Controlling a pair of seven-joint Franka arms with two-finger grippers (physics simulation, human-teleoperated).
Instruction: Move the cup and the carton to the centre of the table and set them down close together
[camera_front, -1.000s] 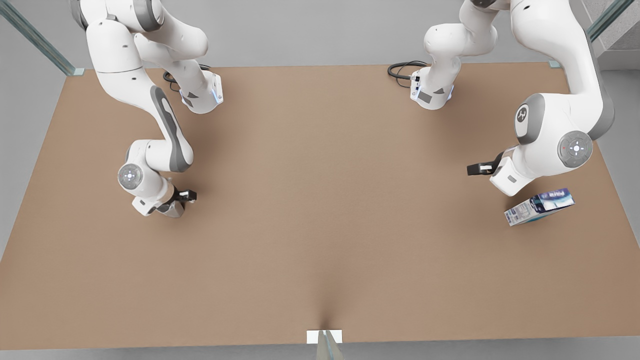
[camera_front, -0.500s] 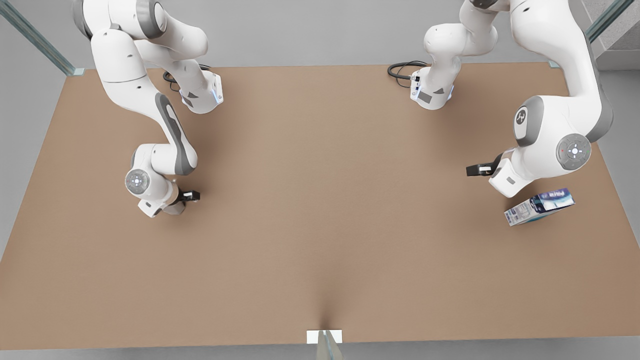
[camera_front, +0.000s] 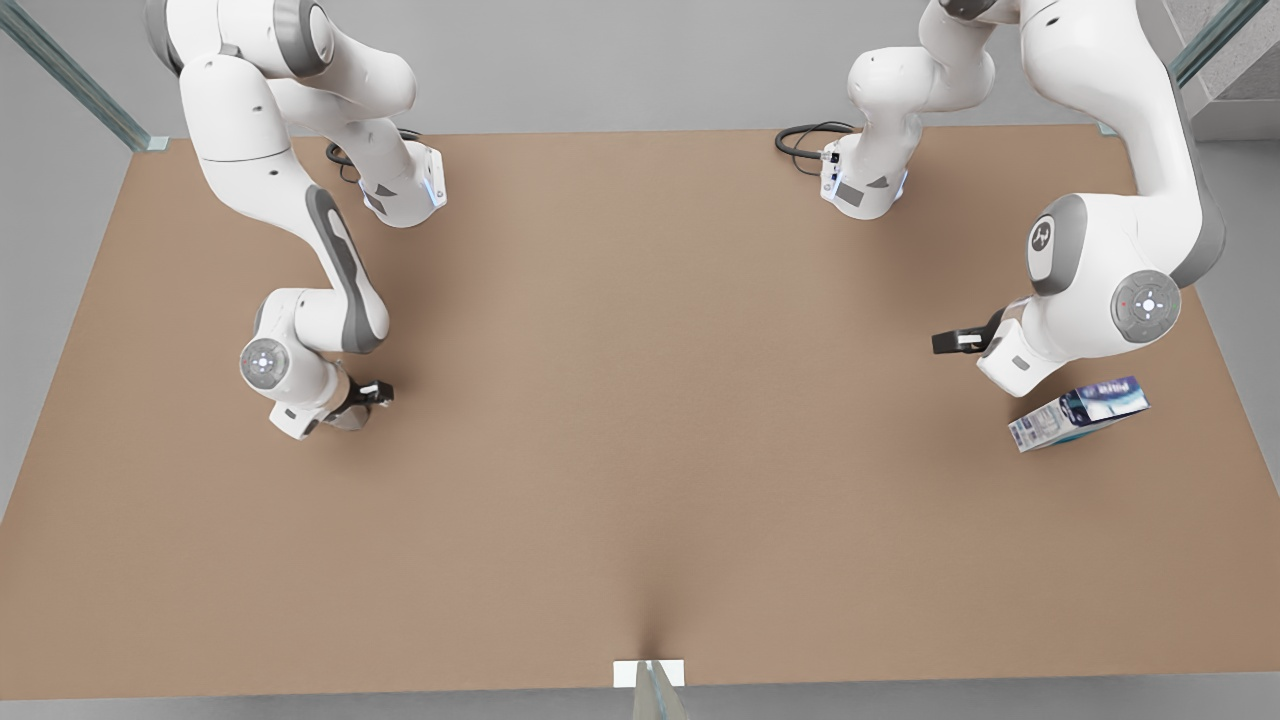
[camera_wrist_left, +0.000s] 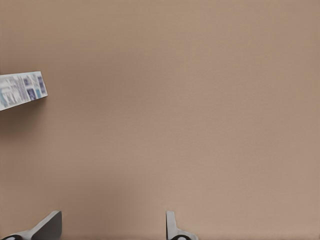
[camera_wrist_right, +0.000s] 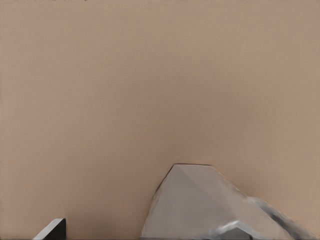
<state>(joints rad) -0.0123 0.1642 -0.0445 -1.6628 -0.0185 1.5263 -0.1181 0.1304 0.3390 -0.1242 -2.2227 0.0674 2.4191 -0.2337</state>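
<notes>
Still at the reaching step: right pincer (camera_front: 350, 408) open astride the cup (camera_wrist_right: 200, 205) near the tabletop's (camera_front: 640, 400) edge at the front view's left, left pincer (camera_wrist_left: 110, 229) open beside the carton (camera_front: 1080, 412) near the opposite edge; next, probably shifting over the carton, closing, lifting, carrying centreward.

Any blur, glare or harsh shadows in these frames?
Front view: soft, even light, with only faint shadows on the table under both arms and no glare. Left wrist view: the carton print is blurred, off to one side of the open left pincer. Right wrist view: the cup sits at the right pincer, with one edge smeared.
</notes>
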